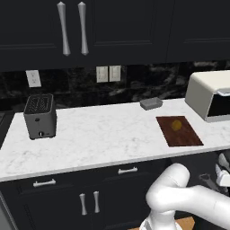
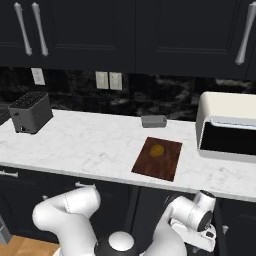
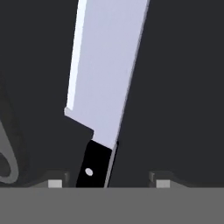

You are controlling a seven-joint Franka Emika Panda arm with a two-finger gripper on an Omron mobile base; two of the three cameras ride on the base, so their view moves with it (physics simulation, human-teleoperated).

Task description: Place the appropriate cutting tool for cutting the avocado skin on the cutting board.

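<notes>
A knife (image 3: 105, 74) with a broad pale blade and a black riveted handle (image 3: 95, 165) lies on a dark surface in the hand view, its blade pointing away from me. My gripper (image 3: 108, 183) is open, one fingertip on each side of the handle with gaps between. In the base views my hand (image 2: 199, 222) hangs low, below the counter's front edge at the right. The dark reddish-brown cutting board (image 1: 179, 131) (image 2: 159, 159) lies on the marble counter with a small round brownish avocado (image 1: 176, 125) (image 2: 157, 150) on it.
A dark toaster (image 1: 40, 117) stands at the counter's left. A small grey block (image 1: 151, 103) sits by the back wall. A white microwave (image 2: 227, 125) stands right of the board. A grey looped object (image 3: 6, 162) lies left of the knife.
</notes>
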